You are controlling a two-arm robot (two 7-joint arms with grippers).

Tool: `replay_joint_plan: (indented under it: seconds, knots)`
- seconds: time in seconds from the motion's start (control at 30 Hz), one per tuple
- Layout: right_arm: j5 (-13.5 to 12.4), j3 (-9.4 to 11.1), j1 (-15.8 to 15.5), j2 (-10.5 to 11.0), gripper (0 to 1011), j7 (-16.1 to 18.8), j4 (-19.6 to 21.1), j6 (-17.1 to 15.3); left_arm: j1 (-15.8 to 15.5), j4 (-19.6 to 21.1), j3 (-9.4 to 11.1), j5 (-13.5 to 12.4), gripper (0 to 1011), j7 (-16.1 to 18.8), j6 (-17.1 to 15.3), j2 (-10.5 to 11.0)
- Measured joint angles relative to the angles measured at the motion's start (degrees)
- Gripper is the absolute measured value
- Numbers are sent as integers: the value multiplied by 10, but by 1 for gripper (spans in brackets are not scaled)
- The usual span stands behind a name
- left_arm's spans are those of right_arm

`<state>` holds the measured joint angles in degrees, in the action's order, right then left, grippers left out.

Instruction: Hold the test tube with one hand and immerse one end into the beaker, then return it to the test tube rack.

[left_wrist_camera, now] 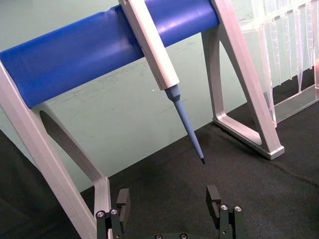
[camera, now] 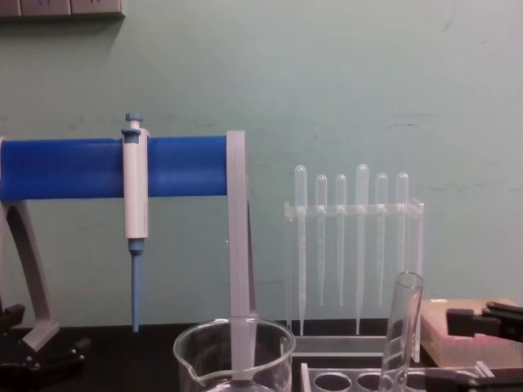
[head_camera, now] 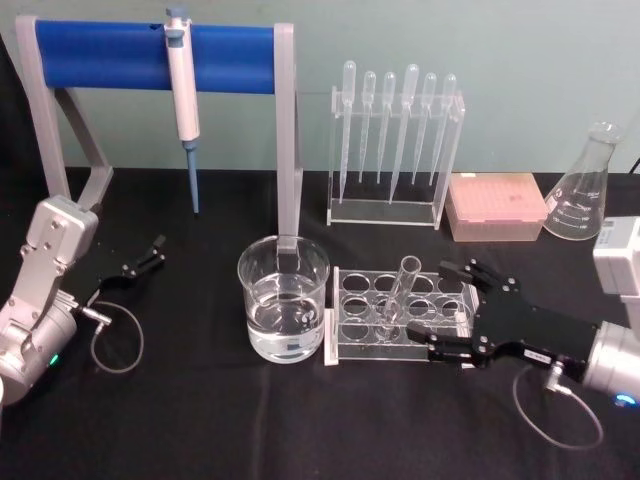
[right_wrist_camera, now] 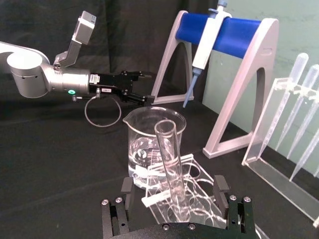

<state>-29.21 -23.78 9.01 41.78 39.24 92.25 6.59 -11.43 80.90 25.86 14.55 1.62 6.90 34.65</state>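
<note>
**Bench stock: test tube racked, right tool open beside it**

1. Test tube. It stands in the clear test tube rack, in a hole of the near row, closed end down. It leans with its mouth tipped to your right, because the hole is wider than the glass. Nothing grips it.
2. Right tool. You have it low over the counter at the rack's right end. The jaws are spread wide, one on either side of the rack's row, and aimed at the tube. That lets them close on the glass from the side, though they are clear of it now.
3. Beaker. It is partly filled with water and sits just beside the rack's left end, so the dip looks like a short carry.
4. Left tool. It is parked at the far left of the counter, below the micropipette on its blue stand. The jaws are wide and hold nothing.
5. Judged status: the tube is racked, so your grip comes first.
</note>
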Motion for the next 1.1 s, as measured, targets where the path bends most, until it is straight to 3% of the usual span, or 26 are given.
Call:
replay_joint_plan:
  seconds: [0.23, 0.6, 0.9, 1.1]
  knots:
    - [21, -7, 16, -19, 1002, 1, -7, 9, 0, 0, 0, 0, 1000, 0, 0, 0]
    - [12, -24, 41, -49, 1002, 12, -26, -13, 0, 0, 0, 0, 1000, 0, 0, 0]
    - [12, -23, 40, -47, 995, 12, -25, -12, 0, 0, 0, 0, 1000, 0, 0, 0]
    - [12, -22, 39, -46, 862, 12, -24, -12, 0, 0, 0, 0, 1000, 0, 0, 0]
